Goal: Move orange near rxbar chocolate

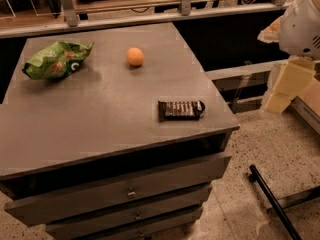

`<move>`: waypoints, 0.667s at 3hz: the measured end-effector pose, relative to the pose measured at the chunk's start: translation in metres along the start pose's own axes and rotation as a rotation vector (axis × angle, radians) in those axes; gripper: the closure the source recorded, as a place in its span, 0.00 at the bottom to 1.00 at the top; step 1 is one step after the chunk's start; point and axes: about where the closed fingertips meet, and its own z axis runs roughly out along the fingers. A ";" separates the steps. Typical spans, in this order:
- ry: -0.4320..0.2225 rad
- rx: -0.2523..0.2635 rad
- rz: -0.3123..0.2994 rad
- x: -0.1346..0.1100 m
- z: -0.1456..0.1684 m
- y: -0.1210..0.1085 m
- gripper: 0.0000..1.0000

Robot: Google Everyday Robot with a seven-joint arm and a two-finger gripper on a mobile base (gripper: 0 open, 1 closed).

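The orange (135,56) is a small round fruit resting on the far middle of the grey cabinet top (100,114). The rxbar chocolate (181,109) lies flat in its dark wrapper near the cabinet's right front edge, well apart from the orange. My gripper (283,86) shows as a pale cream shape under the white arm (302,24) at the right edge of the view. It is off the cabinet, to the right of it and above the floor. It holds nothing that I can see.
A green snack bag (56,60) lies at the far left of the cabinet top. The cabinet has drawers (130,191) in front. A rail and shelf (150,11) run behind it. A black bar (272,204) lies on the speckled floor at the right.
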 end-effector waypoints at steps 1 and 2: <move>-0.184 0.008 -0.111 -0.070 0.036 -0.066 0.00; -0.304 0.005 -0.189 -0.129 0.065 -0.109 0.00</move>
